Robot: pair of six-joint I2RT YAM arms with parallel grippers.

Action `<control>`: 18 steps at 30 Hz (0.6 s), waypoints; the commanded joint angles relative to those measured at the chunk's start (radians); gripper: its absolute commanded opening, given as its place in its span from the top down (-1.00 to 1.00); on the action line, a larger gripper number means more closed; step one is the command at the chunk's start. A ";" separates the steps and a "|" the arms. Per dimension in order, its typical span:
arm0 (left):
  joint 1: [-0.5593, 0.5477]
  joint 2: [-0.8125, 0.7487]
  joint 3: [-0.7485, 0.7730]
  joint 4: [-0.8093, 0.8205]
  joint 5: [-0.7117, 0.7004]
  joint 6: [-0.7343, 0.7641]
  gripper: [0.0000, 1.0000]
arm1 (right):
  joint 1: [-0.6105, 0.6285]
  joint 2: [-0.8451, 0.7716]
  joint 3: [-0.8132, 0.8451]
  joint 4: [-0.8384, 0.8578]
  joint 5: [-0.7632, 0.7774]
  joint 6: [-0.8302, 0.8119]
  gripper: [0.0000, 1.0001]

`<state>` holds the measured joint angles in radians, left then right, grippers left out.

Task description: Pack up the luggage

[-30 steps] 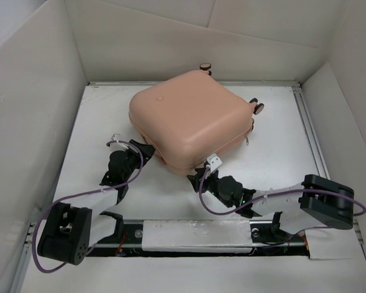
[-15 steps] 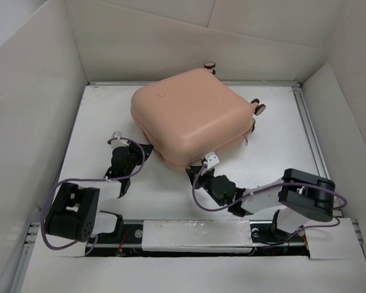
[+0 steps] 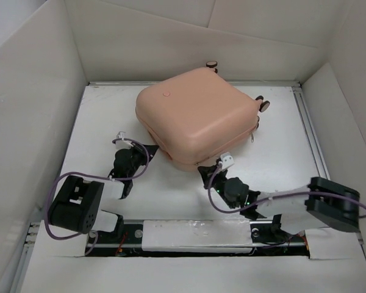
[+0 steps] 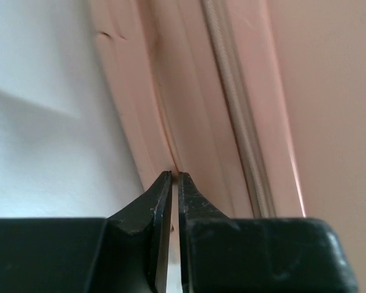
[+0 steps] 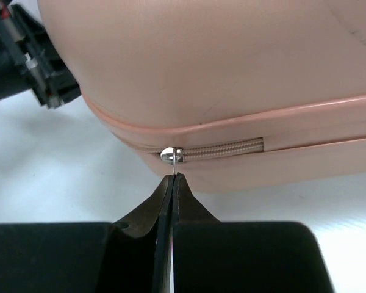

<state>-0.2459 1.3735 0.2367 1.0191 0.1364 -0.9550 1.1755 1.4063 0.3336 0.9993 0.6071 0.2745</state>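
Sitting closed at upper centre of the table [image 3: 280,146], the luggage [image 3: 198,116] has its wheels [image 3: 262,104] near the back wall [image 3: 189,49], with bare room at right. The left gripper [image 4: 172,177], jaws all but together, touches its seam, and the right gripper [image 5: 172,178] is clamped on the zipper pull [image 5: 174,163]. The case has slid slightly toward the upper right since a second ago.

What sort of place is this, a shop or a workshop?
Probably a robot test bench: plain white walls box in a table, a left arm and right arm are mounted at its near edge, working on the luggage.
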 commanded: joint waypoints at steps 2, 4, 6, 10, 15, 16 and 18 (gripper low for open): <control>-0.150 -0.034 -0.085 0.111 0.036 -0.019 1.00 | 0.006 -0.347 -0.025 -0.271 0.056 0.057 1.00; -0.228 -0.056 -0.112 0.134 -0.030 -0.057 1.00 | 0.015 -0.458 -0.034 -0.405 0.001 0.057 1.00; -0.321 -0.074 -0.149 0.156 -0.060 -0.092 1.00 | 0.015 -0.592 -0.062 -0.566 -0.071 0.087 1.00; -0.499 -0.114 -0.137 0.127 -0.206 -0.128 1.00 | 0.053 -0.673 -0.045 -0.770 -0.243 0.150 1.00; -0.587 -0.114 -0.102 0.116 -0.268 -0.162 1.00 | 0.176 -0.555 0.141 -0.930 -0.290 0.160 1.00; -0.587 -0.114 -0.111 0.116 -0.277 -0.162 1.00 | 0.205 -0.519 0.169 -0.982 -0.261 0.160 1.00; -0.587 -0.114 -0.100 0.104 -0.278 -0.162 1.00 | 0.233 -0.494 0.218 -0.995 -0.247 0.170 1.00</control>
<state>-0.8295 1.2766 0.1028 1.1007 -0.0891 -1.0931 1.3708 0.8951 0.4522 0.0864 0.3916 0.4084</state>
